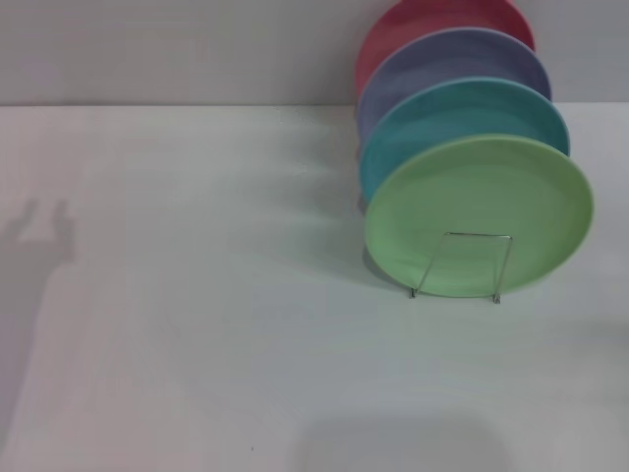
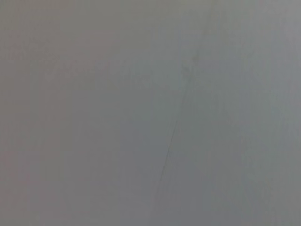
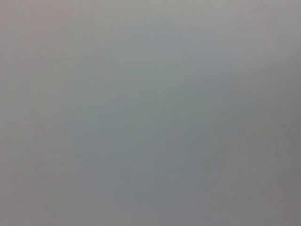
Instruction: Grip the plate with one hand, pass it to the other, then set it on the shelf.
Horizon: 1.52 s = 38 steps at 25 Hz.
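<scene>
Plate (image 1: 479, 211), the pale green one, is standing on edge at the front of a row of four plates, tilting back a little and staying clear of the teal-blue plate (image 1: 462, 113) behind it. Behind that one the lilac plate (image 1: 442, 59) is standing, and the red plate (image 1: 432, 22) is rising at the very back, nearest the wall (image 1: 177, 49). All four are overlapping, each one covering the lower part of the next. The wire shelf (image 1: 462, 265) is carrying them: its front loop is showing as a thin silver rectangle lying across the green plate's lower face, with two feet resting on the white counter (image 1: 197, 344). The rest of the rack is hiding behind the plates. The row is sitting toward the counter's right side, running from its far edge forward. A shadow shaped like two prongs is falling on the counter near its left edge. Neither gripper is appearing in any view, but the left one's fingers are standing partly open; I cannot tell how the right one's are standing. Both wrist views are showing only a plain grey surface, the left one crossed by a faint thin line
</scene>
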Tool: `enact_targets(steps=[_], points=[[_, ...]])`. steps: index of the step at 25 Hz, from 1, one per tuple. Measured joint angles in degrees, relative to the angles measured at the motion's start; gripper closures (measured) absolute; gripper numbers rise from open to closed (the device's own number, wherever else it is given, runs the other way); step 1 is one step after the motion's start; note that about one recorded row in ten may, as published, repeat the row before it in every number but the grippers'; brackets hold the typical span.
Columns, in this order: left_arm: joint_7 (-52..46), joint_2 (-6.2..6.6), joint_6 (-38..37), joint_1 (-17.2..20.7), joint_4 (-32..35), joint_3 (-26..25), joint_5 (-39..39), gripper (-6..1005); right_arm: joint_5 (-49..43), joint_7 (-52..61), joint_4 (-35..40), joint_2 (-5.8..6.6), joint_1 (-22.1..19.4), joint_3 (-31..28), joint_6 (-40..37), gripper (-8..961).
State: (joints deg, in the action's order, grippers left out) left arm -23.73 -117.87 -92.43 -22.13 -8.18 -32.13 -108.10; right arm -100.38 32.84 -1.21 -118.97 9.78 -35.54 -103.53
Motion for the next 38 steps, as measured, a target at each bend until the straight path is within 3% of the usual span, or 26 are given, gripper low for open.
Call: enact_targets(steps=[2,6,9,17,20,38], points=[[1.0,0.01,0.0,-0.1,0.5,0.1,0.0,617,4.2,6.8,6.1,0.21,2.2,-2.4,5.6,556],[4.0,0.28,0.2,-1.3,5.9,0.4,-1.8,617,4.5,8.6,10.4,0.56,3.9,-1.7,8.5,556],[4.1,0.08,1.0,-1.9,8.7,0.3,-2.4,616,4.5,8.8,11.8,1.1,4.8,-0.3,9.2,497],[4.0,-0.14,2.9,-0.7,7.5,-1.4,-2.0,310,5.2,5.3,12.0,1.22,8.1,-3.1,10.3,259],[4.2,-0.21,4.4,-0.7,7.5,-1.6,-2.0,173,5.2,5.3,12.1,1.45,9.0,-3.2,10.9,242],[11.1,-0.63,7.4,-0.4,4.3,-4.2,-1.8,135,5.3,4.6,11.7,2.62,12.9,-3.1,11.7,232]])
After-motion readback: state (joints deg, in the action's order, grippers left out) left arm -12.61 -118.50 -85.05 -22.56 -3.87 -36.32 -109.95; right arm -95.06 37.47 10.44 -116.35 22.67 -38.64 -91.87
